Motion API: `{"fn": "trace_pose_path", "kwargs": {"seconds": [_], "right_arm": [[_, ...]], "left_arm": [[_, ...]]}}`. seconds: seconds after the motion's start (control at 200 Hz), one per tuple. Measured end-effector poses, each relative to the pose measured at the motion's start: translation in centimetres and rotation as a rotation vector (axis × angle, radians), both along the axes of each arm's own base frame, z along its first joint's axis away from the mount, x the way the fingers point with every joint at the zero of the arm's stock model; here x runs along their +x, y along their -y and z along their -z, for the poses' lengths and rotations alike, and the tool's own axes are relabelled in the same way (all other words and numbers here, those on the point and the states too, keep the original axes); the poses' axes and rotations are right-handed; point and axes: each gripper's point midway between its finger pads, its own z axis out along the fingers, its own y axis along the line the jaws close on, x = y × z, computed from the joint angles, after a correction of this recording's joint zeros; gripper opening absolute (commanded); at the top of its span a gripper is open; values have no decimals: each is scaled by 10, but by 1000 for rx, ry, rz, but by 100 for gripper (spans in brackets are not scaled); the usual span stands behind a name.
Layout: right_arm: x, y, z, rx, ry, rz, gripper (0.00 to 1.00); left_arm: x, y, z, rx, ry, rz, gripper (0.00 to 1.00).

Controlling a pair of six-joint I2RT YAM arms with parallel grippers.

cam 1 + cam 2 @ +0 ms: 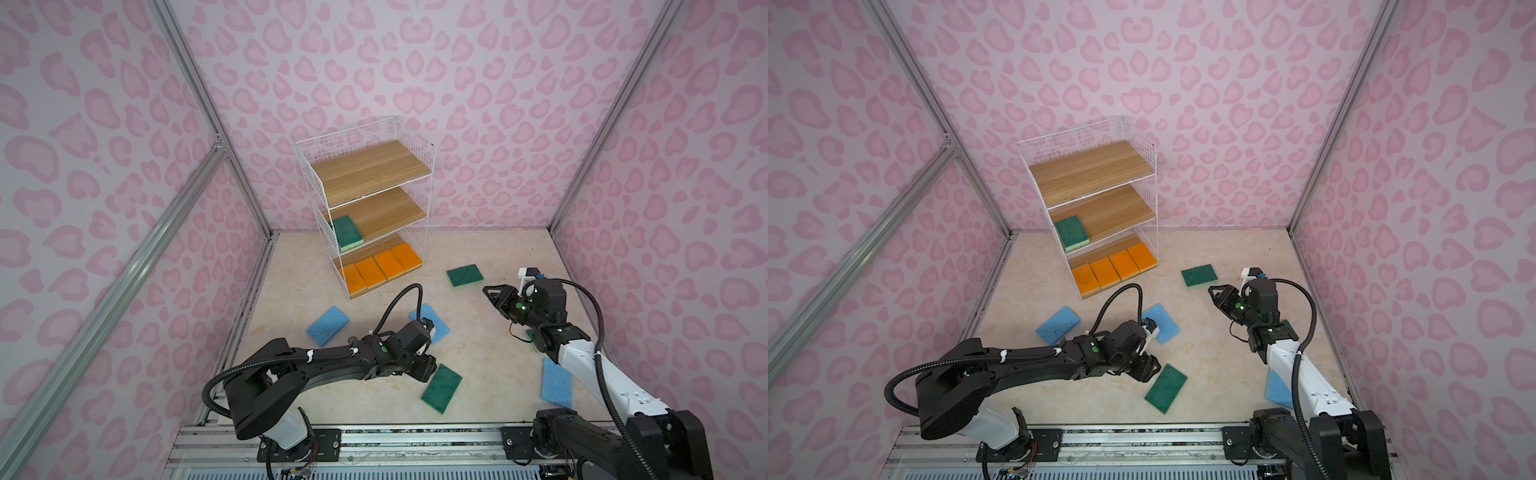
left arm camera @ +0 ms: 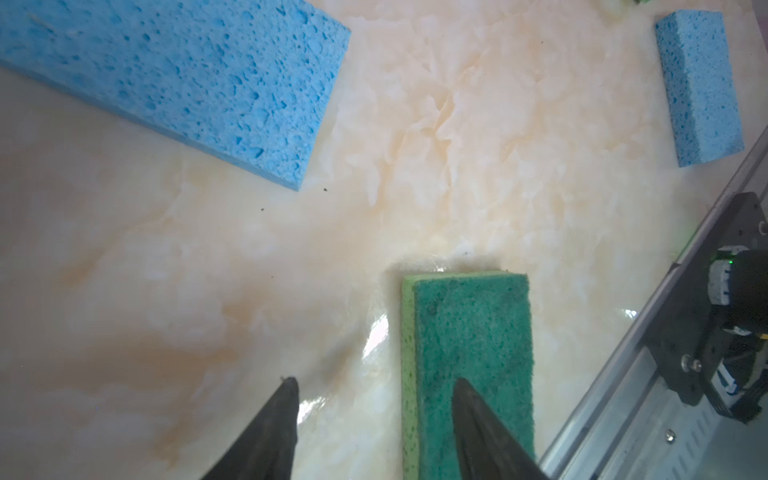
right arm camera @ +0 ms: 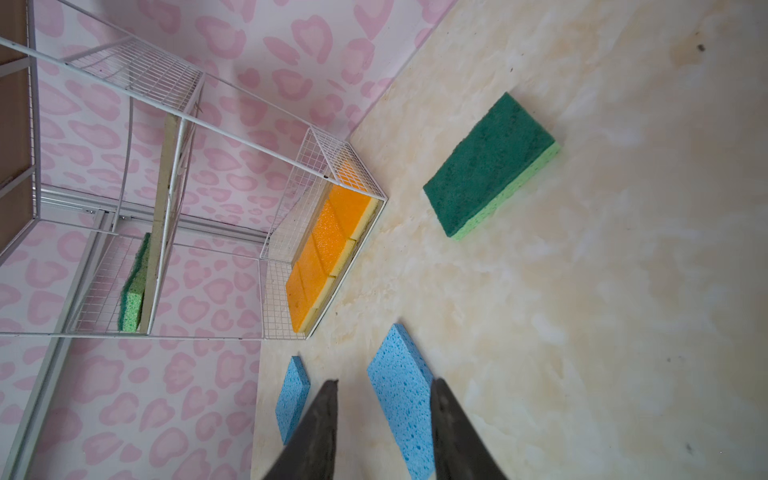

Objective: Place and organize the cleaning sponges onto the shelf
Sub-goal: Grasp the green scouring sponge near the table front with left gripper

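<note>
The shelf (image 1: 370, 166) stands at the back, with several orange sponges (image 1: 378, 268) in a row on its bottom board and a green sponge (image 1: 348, 232) on the middle board. My left gripper (image 2: 374, 380) is open low over the table. One finger (image 2: 478, 415) lies over a green sponge (image 2: 469, 332), the other beside its pale edge. In both top views this green sponge (image 1: 441, 388) lies at the front centre. My right gripper (image 3: 384, 381) is open and empty, held above the table near another green sponge (image 1: 464, 275).
Blue sponges lie loose on the marble table: one front left (image 1: 328, 326), one partly under my left wrist (image 1: 436, 328), one beside my right arm (image 1: 557, 384). Pink patterned walls close in three sides. A metal rail (image 1: 415, 436) runs along the front edge.
</note>
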Motion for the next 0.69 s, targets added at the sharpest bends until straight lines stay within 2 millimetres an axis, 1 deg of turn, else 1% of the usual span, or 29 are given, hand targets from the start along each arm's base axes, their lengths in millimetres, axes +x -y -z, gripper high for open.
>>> {"fn": "trace_pose_path", "kwargs": {"seconds": [0.155,0.265,0.395,0.505,0.65,0.67,0.68,0.695], "right_arm": [[0,2,3,13,-10,-19,38],[-2,2,5,18,-11,-32,38],[-3,3,7,24,-18,-36,38],[-4,5,8,26,-19,-30,39],[-5,9,10,26,-22,-21,39],[-5,9,10,26,-22,-21,39],[-5,9,10,27,-21,-20,39],[-5,10,9,27,-20,-19,39]], "left_arm": [[-2,11,3,21,-2,35,57],[-6,14,9,53,-10,54,55],[-6,18,15,76,-5,64,54],[-7,18,24,114,-10,64,51],[-8,23,32,131,-20,74,38],[-8,24,32,131,-21,75,38],[-8,25,33,132,-22,76,34],[-8,25,33,131,-23,77,32]]}}
